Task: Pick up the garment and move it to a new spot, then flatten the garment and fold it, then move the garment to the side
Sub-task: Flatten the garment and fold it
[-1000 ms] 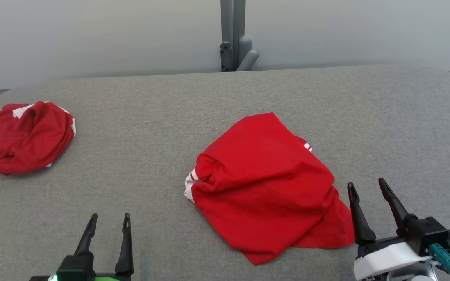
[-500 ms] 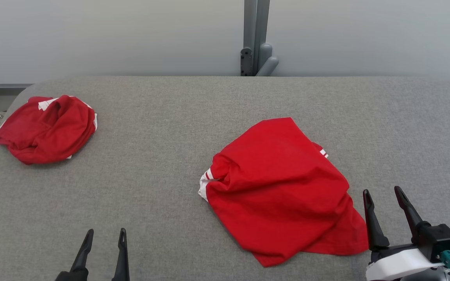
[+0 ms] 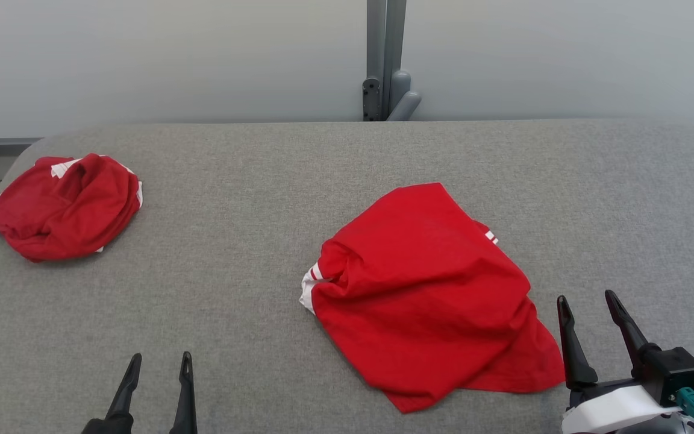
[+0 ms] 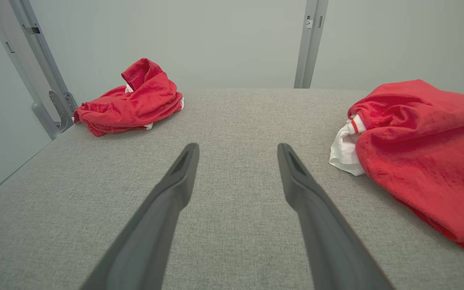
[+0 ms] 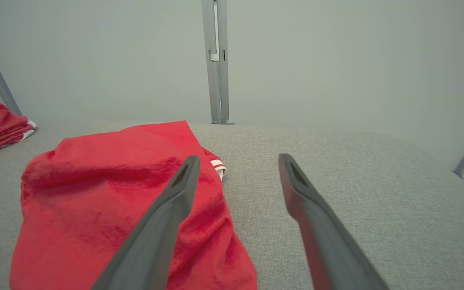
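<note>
Left end effector [image 3: 161, 357]: both dark fingers stand spread wide apart with nothing between them; it holds nothing.
Left end effector position: at the near edge of the tabletop [image 3: 232, 253], left of the middle, fingers pointing toward the far side; in the left wrist view plain grey cloth lies between and ahead of the fingers.
Right end effector [image 3: 585, 296]: fingers spread just as wide, empty, gripping nothing.
Right end effector position: at the near right of the tabletop, just beside the lower right edge of the garment [image 3: 425, 295]; its left finger stands close to the hem, and I cannot tell whether it touches the cloth. In the right wrist view that finger crosses in front of the red cloth and the other finger lies over grey surface.
Garment: red with white striped trim, lying in a loose crumpled heap on the tabletop, a little right of the middle, much nearer the right end effector than the left; free of both.
Garment detail: a white striped cuff pokes out at its left edge, another striped bit shows at its far right edge, and a flat corner runs out toward the near right.
Second garment [image 3: 61, 208]: a red-and-white bundle bunched up at the far left corner, well apart from the first garment and from both end effectors.
Tabletop cover: grey woven fabric, rounded at the corners.
Behind: a grey upright post [image 3: 385, 60] at the middle of the far edge, against a pale wall [image 3: 142, 60].
</note>
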Tool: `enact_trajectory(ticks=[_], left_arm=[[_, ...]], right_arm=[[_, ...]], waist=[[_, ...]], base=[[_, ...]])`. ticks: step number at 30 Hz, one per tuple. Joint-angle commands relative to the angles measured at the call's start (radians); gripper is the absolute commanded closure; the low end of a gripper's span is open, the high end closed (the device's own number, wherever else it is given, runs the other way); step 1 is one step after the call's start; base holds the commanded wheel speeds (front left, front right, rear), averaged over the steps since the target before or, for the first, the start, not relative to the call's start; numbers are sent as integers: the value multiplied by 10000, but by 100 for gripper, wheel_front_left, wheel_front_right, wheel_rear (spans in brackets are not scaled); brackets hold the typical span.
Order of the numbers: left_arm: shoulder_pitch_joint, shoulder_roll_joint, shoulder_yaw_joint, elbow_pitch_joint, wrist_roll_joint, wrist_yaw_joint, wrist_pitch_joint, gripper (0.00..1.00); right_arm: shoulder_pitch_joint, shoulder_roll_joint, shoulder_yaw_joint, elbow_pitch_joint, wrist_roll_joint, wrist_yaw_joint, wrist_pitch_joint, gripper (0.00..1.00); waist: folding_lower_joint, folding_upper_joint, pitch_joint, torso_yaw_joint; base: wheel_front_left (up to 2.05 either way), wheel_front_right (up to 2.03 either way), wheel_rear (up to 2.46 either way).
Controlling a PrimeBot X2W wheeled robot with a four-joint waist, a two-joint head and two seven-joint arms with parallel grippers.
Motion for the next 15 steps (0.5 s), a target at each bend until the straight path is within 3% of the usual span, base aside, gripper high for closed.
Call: enact_trajectory(ticks=[1, 10, 15], left_arm=[[-49, -51, 63, 12, 83, -48, 2, 0], [-185, -117, 205, 16, 220, -214, 2, 0], [-401, -175, 12, 171, -267, -312, 2, 0]], right_arm=[[83, -36, 17, 20, 12, 1, -35, 0], [-2, -18, 100, 1, 88, 1, -35, 0], [-170, -12, 208, -44, 105, 1, -35, 0]], waist=[[0, 120, -4, -11], [0, 120, 101, -137], [0, 120, 264, -428]], base=[[0, 0, 0], [0, 0, 0], [0, 0, 0]])
